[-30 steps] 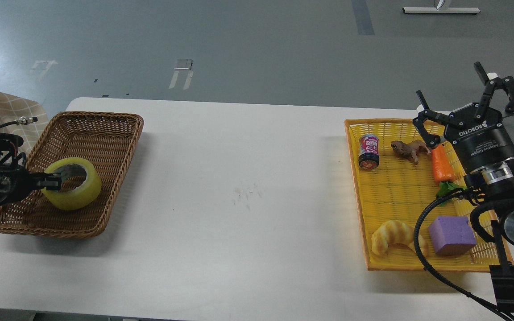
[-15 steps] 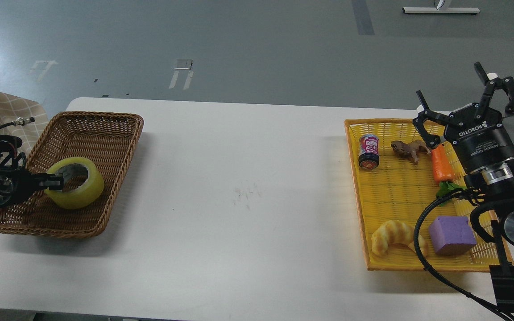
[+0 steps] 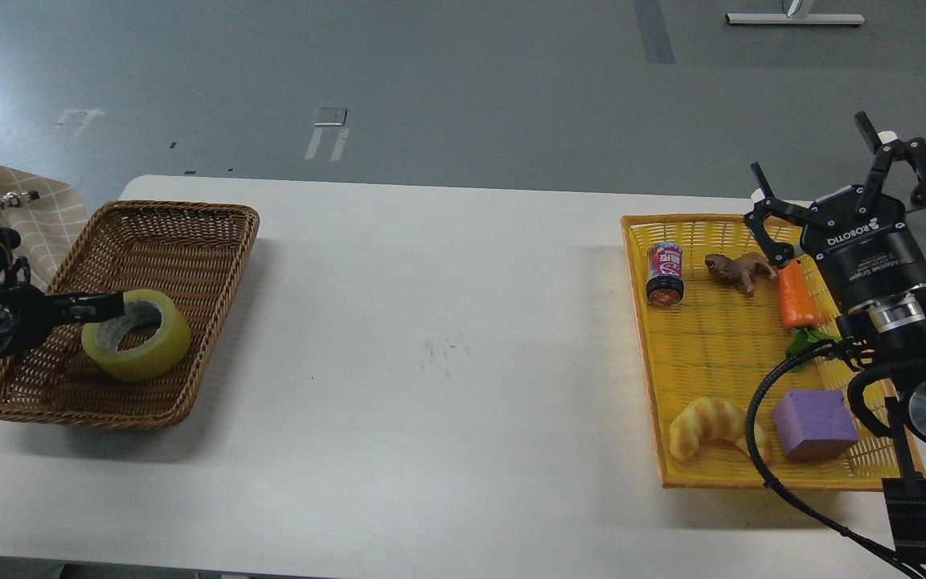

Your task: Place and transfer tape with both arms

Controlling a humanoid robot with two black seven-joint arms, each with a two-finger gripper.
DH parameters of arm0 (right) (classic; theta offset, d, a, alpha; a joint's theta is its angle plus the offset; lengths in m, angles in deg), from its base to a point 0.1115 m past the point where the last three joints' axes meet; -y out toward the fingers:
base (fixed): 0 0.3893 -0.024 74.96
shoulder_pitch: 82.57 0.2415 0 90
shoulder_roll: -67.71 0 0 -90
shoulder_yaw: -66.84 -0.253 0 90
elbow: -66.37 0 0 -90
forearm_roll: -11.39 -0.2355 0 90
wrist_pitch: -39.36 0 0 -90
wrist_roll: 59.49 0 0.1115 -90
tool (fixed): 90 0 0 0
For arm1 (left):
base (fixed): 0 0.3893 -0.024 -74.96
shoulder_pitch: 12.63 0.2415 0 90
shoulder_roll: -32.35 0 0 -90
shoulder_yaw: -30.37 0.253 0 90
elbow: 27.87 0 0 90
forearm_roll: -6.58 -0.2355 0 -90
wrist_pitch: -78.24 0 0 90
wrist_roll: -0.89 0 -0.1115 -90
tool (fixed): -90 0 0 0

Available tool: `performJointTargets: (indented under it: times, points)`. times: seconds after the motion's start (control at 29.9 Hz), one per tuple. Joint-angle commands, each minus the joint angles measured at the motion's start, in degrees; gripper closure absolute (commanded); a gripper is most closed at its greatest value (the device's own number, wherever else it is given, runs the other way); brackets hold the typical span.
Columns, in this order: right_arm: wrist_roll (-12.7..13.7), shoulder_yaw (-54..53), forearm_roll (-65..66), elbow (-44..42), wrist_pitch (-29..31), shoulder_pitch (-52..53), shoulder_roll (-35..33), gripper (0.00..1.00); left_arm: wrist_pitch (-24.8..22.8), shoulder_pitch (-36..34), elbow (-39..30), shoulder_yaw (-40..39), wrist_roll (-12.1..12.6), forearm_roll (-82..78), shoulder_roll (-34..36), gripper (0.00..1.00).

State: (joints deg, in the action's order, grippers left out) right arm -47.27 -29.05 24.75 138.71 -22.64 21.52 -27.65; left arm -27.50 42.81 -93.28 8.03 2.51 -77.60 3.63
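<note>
Although most of the left arm is cut off by the left border of the view, its left gripper reaches in slanting down over the wicker basket, which sits at the left end of the white table. Its fingers are dark and seen nearly end-on, so whether they grip or stand apart cannot be told; the tip overlaps the near rim of the tape. The tape (a yellow ring with a grey core) lies slightly tilted inside the basket, toward its front half.

At the right end of the table the right arm rises from the lower right corner, its cable crossing the yellow tray and hiding part of it. The right gripper points up and away, fingers spread wide, holding nothing, above the tray's far right corner. In the tray lie a small can, a brown toy animal, a toy carrot, a bread toy and a purple block
</note>
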Motion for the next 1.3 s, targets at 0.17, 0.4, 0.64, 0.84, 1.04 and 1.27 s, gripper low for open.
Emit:
performJointTargets:
  times: [0.17, 0.4, 0.64, 0.84, 1.04, 1.27]
  points:
    - [-0.5, -0.1, 0.0, 0.0, 0.0, 0.0, -0.1, 0.00, -1.0, -12.0, -0.4, -0.8, -5.7, 12.5, 2.4, 0.14]
    - [-0.5, -0.1, 0.0, 0.2, 0.0, 0.1, -0.1, 0.00, -1.0, -19.7, -0.3, -2.8, -6.4, 34.3, 1.2, 0.06]
    - [-0.6, -0.5, 0.1, 0.3, 0.0, 0.5, -0.2, 0.00, -1.0, -19.9, 0.2, -10.8, -7.9, 55.4, -6.9, 0.02]
    - [-0.7, -1.2, 0.3, 0.3, 0.0, 1.6, -0.4, 0.00, -2.4, -19.1, 0.2, -17.6, -7.9, 65.4, -13.9, 0.02]
    - [-0.6, -0.9, 0.9, -0.3, 0.0, 5.6, -0.8, 0.00, -3.2, -15.2, 0.2, -24.8, -8.2, 71.9, -21.9, 0.02]
    - [-0.1, 1.6, 1.1, -6.8, 0.0, 14.0, -4.5, 0.00, -6.7, -7.9, 0.1, -34.5, -9.8, 71.8, -31.6, 0.02]
